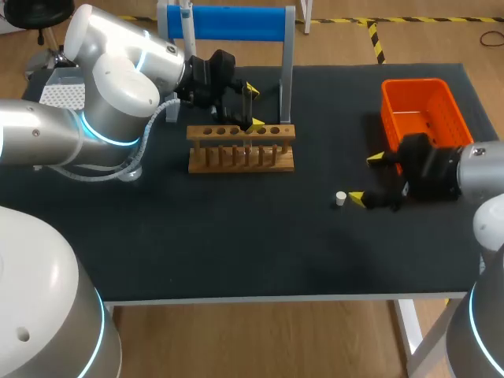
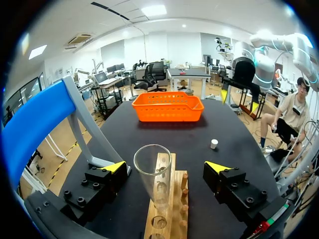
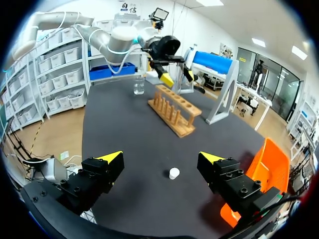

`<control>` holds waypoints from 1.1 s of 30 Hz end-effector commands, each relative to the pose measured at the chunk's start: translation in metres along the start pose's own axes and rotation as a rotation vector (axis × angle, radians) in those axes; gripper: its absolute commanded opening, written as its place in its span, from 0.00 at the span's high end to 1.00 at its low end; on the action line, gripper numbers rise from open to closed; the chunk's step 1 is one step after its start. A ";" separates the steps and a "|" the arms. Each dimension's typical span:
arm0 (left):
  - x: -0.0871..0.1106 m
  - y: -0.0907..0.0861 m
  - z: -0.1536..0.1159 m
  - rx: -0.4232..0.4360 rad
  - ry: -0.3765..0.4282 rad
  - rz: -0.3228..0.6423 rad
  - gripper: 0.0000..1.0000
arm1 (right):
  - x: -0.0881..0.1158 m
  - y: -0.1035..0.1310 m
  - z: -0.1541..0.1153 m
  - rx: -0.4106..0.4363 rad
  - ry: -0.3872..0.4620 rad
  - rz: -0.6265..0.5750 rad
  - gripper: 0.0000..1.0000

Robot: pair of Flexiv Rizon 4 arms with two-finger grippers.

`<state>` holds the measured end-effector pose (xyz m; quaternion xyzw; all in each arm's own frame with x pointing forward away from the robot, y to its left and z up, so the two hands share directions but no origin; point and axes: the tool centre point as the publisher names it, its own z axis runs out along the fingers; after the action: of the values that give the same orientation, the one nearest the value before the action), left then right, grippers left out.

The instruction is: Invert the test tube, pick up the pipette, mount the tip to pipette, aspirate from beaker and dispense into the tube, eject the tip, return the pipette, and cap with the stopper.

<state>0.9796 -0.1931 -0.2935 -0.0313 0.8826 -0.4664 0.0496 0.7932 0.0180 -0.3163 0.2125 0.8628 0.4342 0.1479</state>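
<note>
A clear glass test tube (image 2: 153, 175) stands upright, mouth up, in the wooden rack (image 1: 240, 147). My left gripper (image 1: 253, 106) hangs over the rack's right part and is open. In the left wrist view the left gripper (image 2: 166, 167) has the tube between its fingers with a gap on each side. The small white stopper (image 1: 340, 198) lies on the black mat. My right gripper (image 1: 366, 178) is open just to the right of it. In the right wrist view the stopper (image 3: 173, 173) lies on the mat between the spread fingers of the right gripper (image 3: 160, 158), touching neither. A glass beaker (image 3: 139, 85) stands to the left of the rack (image 3: 174, 110).
An orange basket (image 1: 421, 110) sits at the back right, close behind my right arm. A stand with a blue bar (image 1: 236, 22) rises behind the rack. The black mat's front edge (image 1: 260, 295) runs along the near side.
</note>
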 end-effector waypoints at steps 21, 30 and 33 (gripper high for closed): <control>-0.001 0.000 0.000 -0.003 0.004 -0.001 0.00 | 0.006 -0.049 0.038 0.076 -0.039 0.070 0.06; -0.001 0.000 0.000 -0.003 0.004 -0.001 0.00 | 0.000 -0.057 0.049 0.098 -0.042 0.086 0.08; -0.001 0.000 0.000 -0.003 0.004 -0.001 0.00 | -0.001 -0.059 0.054 0.103 -0.044 0.088 0.10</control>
<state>0.9793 -0.1932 -0.2933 -0.0315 0.8830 -0.4658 0.0498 0.7990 0.0174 -0.3897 0.2650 0.8693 0.3948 0.1353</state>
